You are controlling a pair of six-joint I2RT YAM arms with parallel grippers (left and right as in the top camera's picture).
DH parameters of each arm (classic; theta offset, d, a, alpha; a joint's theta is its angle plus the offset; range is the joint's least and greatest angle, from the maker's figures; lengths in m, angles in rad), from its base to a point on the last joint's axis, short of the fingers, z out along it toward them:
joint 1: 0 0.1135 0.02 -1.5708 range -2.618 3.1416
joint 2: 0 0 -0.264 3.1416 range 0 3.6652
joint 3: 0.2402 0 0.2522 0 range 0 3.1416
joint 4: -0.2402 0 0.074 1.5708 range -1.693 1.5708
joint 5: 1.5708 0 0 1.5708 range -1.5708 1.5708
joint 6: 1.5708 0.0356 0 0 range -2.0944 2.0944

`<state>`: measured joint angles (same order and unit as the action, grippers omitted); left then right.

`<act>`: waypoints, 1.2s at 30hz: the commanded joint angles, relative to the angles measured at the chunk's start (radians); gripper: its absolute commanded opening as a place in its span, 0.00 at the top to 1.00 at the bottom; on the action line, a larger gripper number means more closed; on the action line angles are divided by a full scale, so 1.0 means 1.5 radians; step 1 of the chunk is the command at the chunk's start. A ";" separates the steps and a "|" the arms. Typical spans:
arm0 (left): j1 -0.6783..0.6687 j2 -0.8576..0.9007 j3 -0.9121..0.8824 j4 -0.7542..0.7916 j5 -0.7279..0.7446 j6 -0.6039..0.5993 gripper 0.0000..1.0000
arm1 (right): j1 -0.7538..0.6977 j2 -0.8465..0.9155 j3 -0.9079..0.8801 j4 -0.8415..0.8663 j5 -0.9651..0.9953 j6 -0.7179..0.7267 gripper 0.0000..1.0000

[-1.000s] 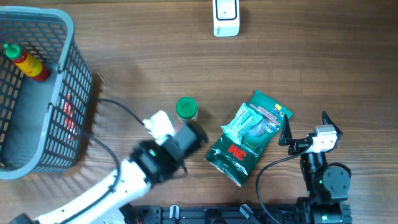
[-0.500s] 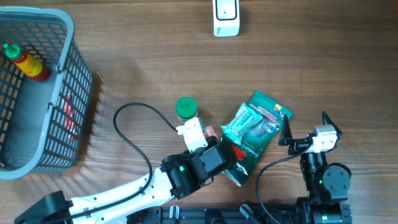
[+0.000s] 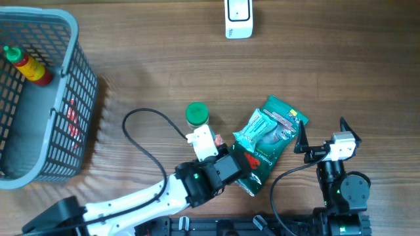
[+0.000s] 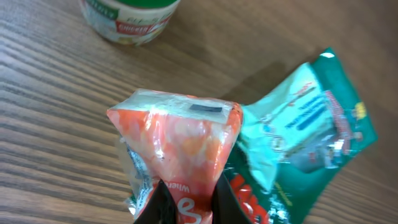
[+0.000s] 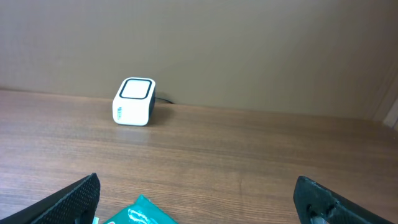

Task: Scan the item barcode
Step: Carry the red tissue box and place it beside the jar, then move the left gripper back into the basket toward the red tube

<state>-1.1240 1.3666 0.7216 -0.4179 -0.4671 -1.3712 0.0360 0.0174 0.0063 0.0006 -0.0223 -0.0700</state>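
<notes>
The orange packet [image 4: 180, 143] is pinched at its lower end by the left gripper [image 4: 189, 202], whose two fingers [image 4: 163, 208] are closed narrow on the crinkled plastic. The packet stands up from the grip, with a small dark strip on its top edge, too small to read. It is at the near middle of the table [image 3: 151, 65], right against the lower end of a green pack [image 3: 266, 141] that lies flat and slanted. A jar [image 3: 196, 115] with a green lid stands upright just beyond the packet. The white scanner [image 3: 238, 18] sits at the far edge, well apart from the packet. The right gripper [image 5: 196, 180] is spread wide and holds nothing, near the green pack's right side. A grey basket [image 3: 82, 98] at far left holds a red bottle [image 3: 27, 65].
</notes>
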 commanded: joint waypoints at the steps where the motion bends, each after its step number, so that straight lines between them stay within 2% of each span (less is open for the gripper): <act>1: -0.002 0.009 -0.008 0.001 -0.017 0.004 0.96 | 0.002 -0.004 -0.001 0.002 -0.004 -0.005 0.00; 6: 0.001 -0.022 -0.006 -0.039 -0.027 0.021 0.96 | 0.002 -0.004 -0.001 0.002 -0.004 -0.005 0.00; 11: 0.001 0.006 -0.006 -0.038 -0.042 0.021 0.96 | 0.002 -0.004 -0.001 0.002 -0.004 -0.005 0.00; 12: 0.001 0.013 -0.006 -0.038 -0.042 0.021 0.92 | 0.002 -0.004 -0.001 0.002 -0.004 -0.005 0.00; 14: 0.001 0.017 -0.006 -0.041 -0.049 0.021 0.68 | 0.002 -0.004 -0.001 0.002 -0.004 -0.005 0.00; 16: 0.002 0.014 -0.006 -0.040 -0.048 0.021 0.36 | 0.002 -0.004 -0.001 0.002 -0.004 -0.005 0.00; 18: 0.002 0.010 -0.006 -0.032 -0.045 0.019 0.13 | 0.002 -0.004 -0.001 0.002 -0.004 -0.005 0.00; 21: 0.002 0.008 -0.006 -0.011 -0.032 0.019 0.01 | 0.002 -0.004 -0.001 0.002 -0.004 -0.005 0.00; 30: 0.002 -0.001 -0.005 -0.011 -0.027 0.033 0.00 | 0.002 -0.004 -0.001 0.002 -0.004 -0.005 0.00; 33: 0.015 -0.029 0.014 -0.011 -0.035 0.108 0.00 | 0.002 -0.004 -0.001 0.002 -0.004 -0.005 0.00; 36: 0.047 -0.086 0.074 -0.012 -0.036 0.278 0.00 | 0.002 -0.004 -0.001 0.002 -0.004 -0.005 0.00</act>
<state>-1.1065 1.3483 0.7269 -0.4381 -0.4992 -1.2495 0.0360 0.0174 0.0063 0.0006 -0.0223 -0.0700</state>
